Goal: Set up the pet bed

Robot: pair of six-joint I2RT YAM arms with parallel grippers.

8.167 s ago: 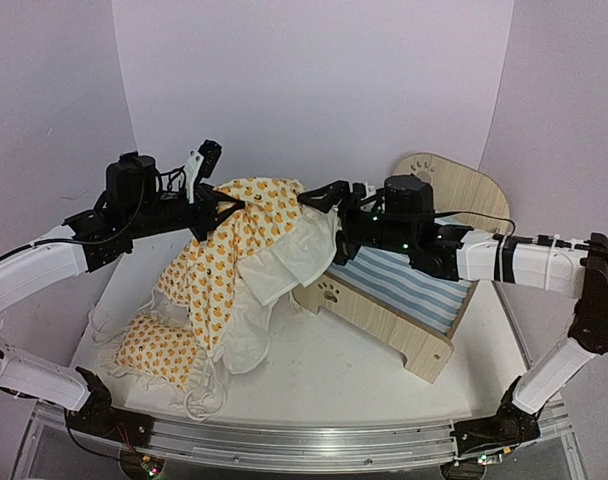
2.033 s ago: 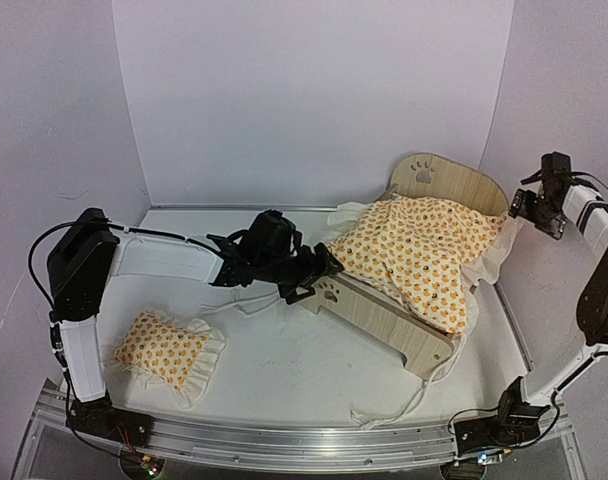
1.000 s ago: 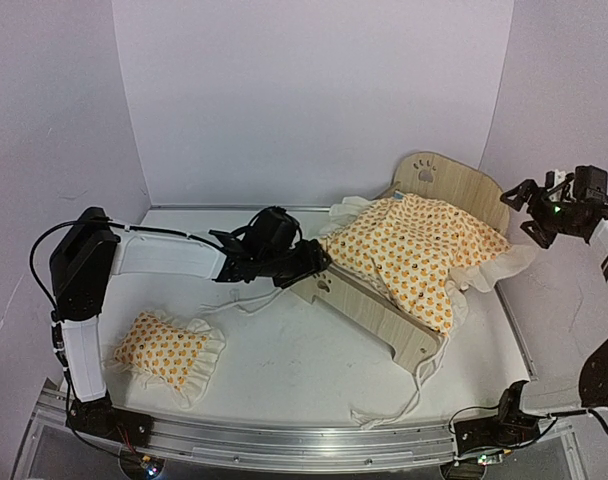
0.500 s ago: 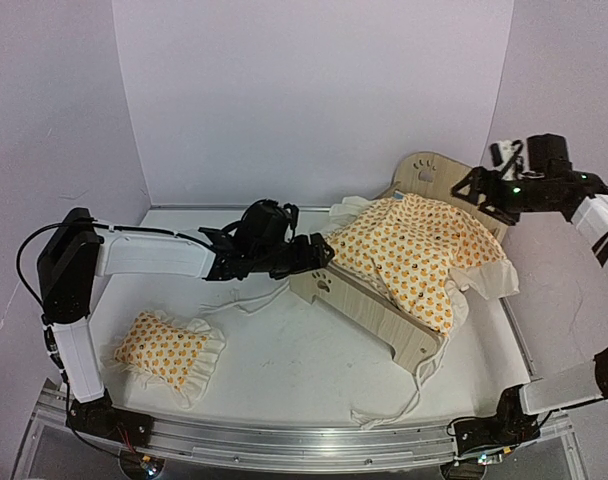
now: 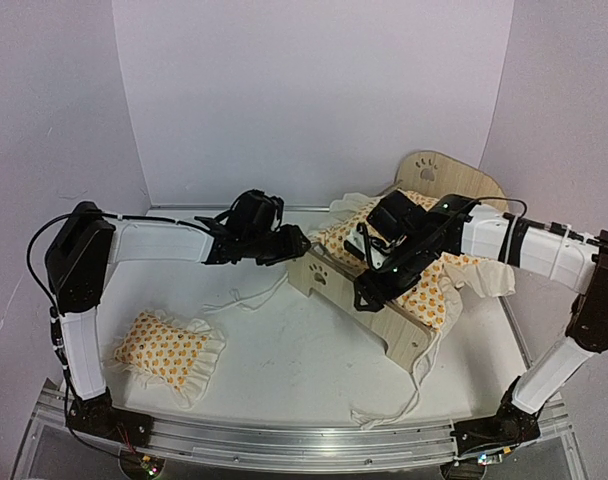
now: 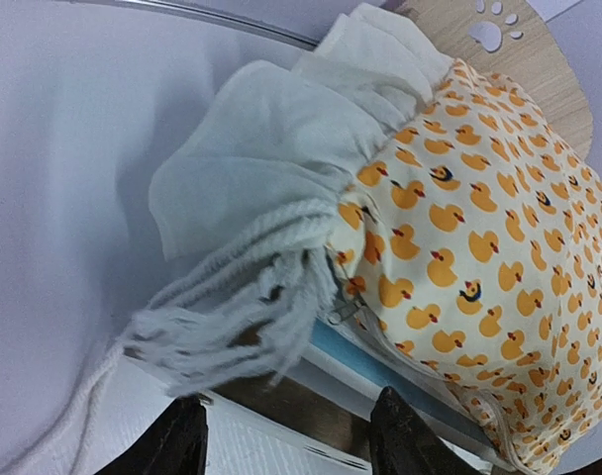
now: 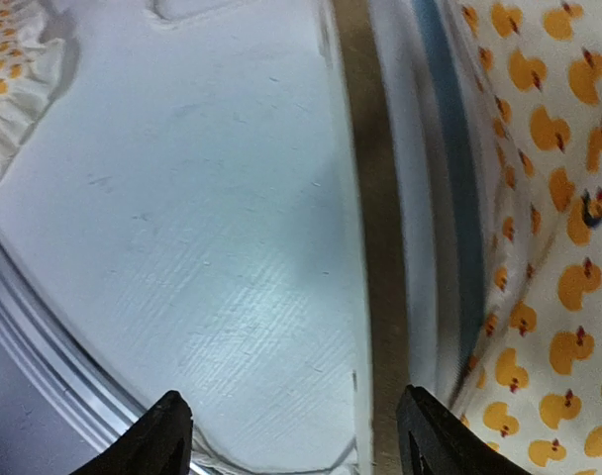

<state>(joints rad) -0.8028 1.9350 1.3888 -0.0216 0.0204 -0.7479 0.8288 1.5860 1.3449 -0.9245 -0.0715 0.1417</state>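
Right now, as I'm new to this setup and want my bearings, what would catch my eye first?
The duck-print blanket draped over the wooden pet bed, right of centre, stands out first. Both arms meet there: the left gripper at the foot end, the right gripper over the low footboard, both open. A matching ruffled pillow lies alone at the near left.

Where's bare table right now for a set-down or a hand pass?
Biggest patch: front-centre table, between the pillow and the pet bed, with a loose cord at its near right. Also the back-left corner behind the left arm. Crowded: over the bed, where the right arm hangs above the blanket, and at the bed's foot.
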